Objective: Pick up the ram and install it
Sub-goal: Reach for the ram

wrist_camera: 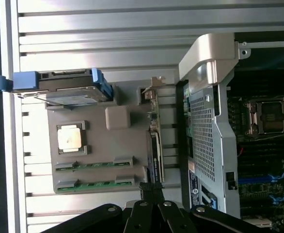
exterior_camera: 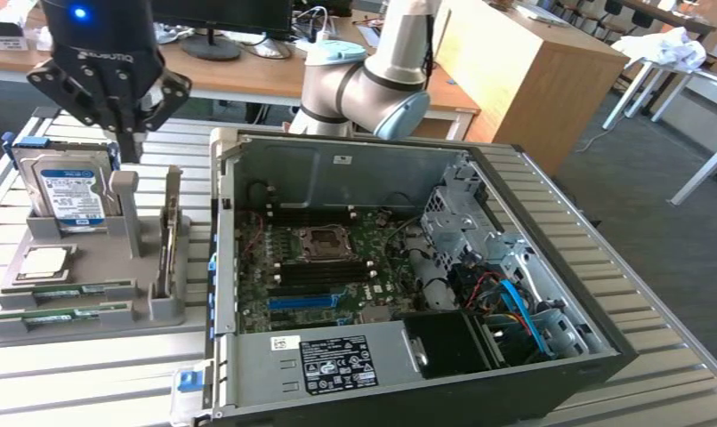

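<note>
Your slatted desk [exterior_camera: 85, 382] shows the job not yet begun: the ram [exterior_camera: 68, 288] lies with its twin [exterior_camera: 62, 313] in the grey holder [exterior_camera: 157, 307] beside the open computer case [exterior_camera: 334, 173], while your hand [exterior_camera: 113, 151] hovers above the holder, pressed together and empty.

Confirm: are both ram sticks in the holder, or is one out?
Both in. One ram and its twin lie flat in the grey holder's slots; the shut pincer hovers above, holding nothing.
</note>
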`<action>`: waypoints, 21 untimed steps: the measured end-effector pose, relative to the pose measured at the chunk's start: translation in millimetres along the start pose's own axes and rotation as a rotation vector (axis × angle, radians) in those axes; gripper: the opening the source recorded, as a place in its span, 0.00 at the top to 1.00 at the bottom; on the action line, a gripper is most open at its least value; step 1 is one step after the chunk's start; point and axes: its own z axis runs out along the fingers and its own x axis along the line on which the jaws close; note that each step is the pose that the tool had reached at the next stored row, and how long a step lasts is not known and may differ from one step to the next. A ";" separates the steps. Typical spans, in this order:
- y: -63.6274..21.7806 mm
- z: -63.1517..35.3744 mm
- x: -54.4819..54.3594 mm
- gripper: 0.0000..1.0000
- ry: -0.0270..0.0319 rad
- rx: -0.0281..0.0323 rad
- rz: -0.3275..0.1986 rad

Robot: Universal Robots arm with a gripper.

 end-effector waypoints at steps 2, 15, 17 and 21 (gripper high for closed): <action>-0.3 -0.1 3.8 0.90 0.0008 0.0001 0.000; -2.1 -0.5 27.8 0.90 0.0057 0.0004 0.000; -2.3 -0.5 31.2 0.90 0.0066 0.0006 0.000; -2.9 -0.6 38.1 0.90 0.0083 0.0006 0.000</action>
